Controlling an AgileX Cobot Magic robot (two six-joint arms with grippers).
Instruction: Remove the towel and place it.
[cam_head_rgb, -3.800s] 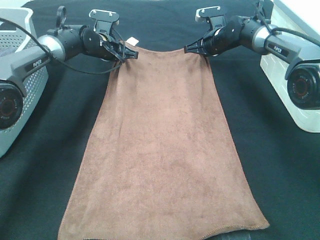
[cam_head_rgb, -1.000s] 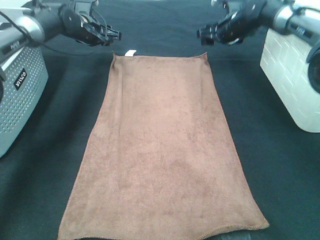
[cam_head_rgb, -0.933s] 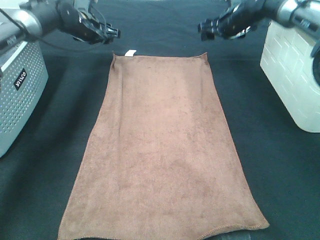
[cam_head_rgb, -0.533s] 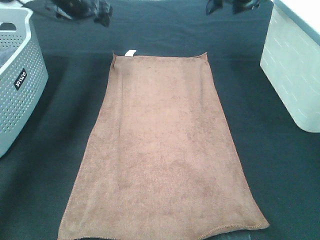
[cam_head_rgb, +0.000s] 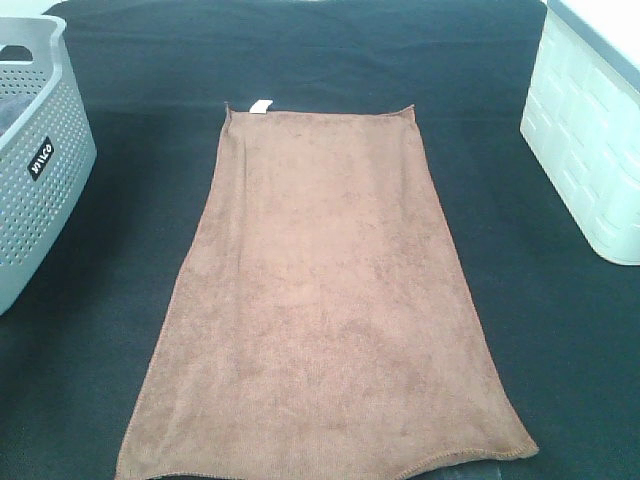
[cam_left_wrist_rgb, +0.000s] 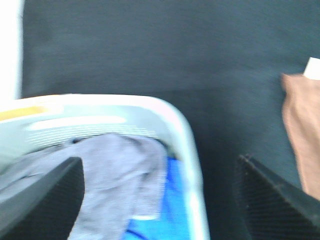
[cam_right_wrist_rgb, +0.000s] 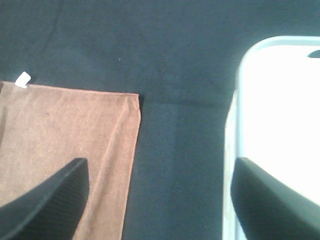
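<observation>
Exterior high view — even, soft overhead light, sharp throughout; the towel (cam_head_rgb: 325, 300) shows its nap and casts almost no shadow on the black desk (cam_head_rgb: 540, 330). White bin (cam_head_rgb: 590, 130) bright but not blown out. Left wrist view — heavily motion-blurred; grey basket (cam_left_wrist_rgb: 185, 150) rim smeared, a white glare strip along one edge. Right wrist view — mildly soft; white bin (cam_right_wrist_rgb: 280, 115) overexposed, detail lost. Dark fingers (cam_right_wrist_rgb: 50, 200) out of focus in both wrist views.
</observation>
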